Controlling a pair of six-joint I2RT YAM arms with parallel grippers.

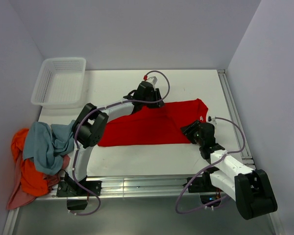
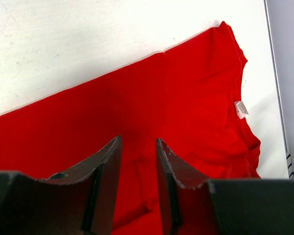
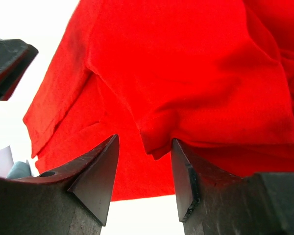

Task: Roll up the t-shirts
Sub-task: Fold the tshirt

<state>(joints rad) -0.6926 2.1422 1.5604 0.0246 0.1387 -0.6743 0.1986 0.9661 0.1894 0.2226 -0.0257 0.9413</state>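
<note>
Presently the left claw [image 2: 138, 142] hangs with jaws parted just above the red t-shirt [image 2: 176, 98], which spreads flat beneath and ahead of it; the right claw [image 3: 144, 147] gapes around a folded hem at its tips. Either may pinch a single layer only, so the roll could start skewed or slack

White table top [image 1: 152, 164] filled the middle of the top view, matte and faintly scuffed. An aluminium rail [image 1: 137, 183] ran along its 6 o'clock edge, and a second rail [image 1: 233, 115] ran along the 3 o'clock edge. Plain pale lavender-grey walls boxed it in: back wall [image 1: 137, 29] at 12 o'clock, left wall [image 1: 7, 63] at 9, right wall [image 1: 277, 68] at 3. Dull grey floor [image 1: 137, 218] showed past the 6 o'clock edge. Light was even and diffuse, with soft shadows only.
</note>
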